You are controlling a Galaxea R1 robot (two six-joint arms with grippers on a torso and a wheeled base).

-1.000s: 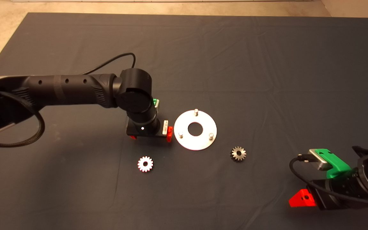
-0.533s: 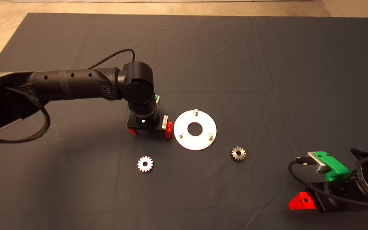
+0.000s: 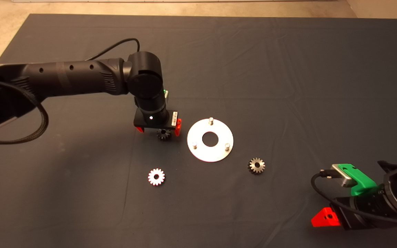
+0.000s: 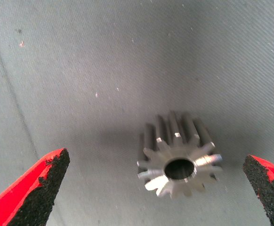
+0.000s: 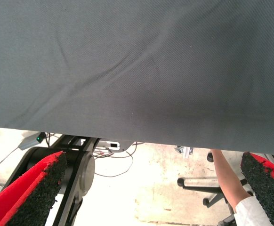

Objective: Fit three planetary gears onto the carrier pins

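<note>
My left gripper [image 4: 151, 188] hangs over the mat [image 3: 288, 69] with its fingers [image 4: 38, 193] spread wide, gripping nothing. My wrist view shows a gear [image 4: 177, 157] lying on the mat between the two pads, touching neither, its centre hole facing up and its teeth in plain sight. From above most of that is hidden: my left arm [image 3: 81, 81] comes in from the left, and only part of that same gear [image 3: 163, 134] peeks out under the gripper [image 3: 157, 129], just left of the disc [image 3: 210, 151].

The disc lies flat near the middle of the mat, with three pins [image 3: 211, 120] standing bare around its big hole. A second gear [image 3: 156, 176] lies nearer me and to the left of the disc, apart from it. A third gear [image 3: 256, 165] lies to the disc's lower right, also apart.

My right gripper [image 3: 326, 217] waits at the lower right edge of the mat. Its wrist view shows its fingers [image 5: 33, 193] wide apart and bare, the mat's edge, and beyond it the floor, a chair base and a person's arm [image 5: 229, 181].
</note>
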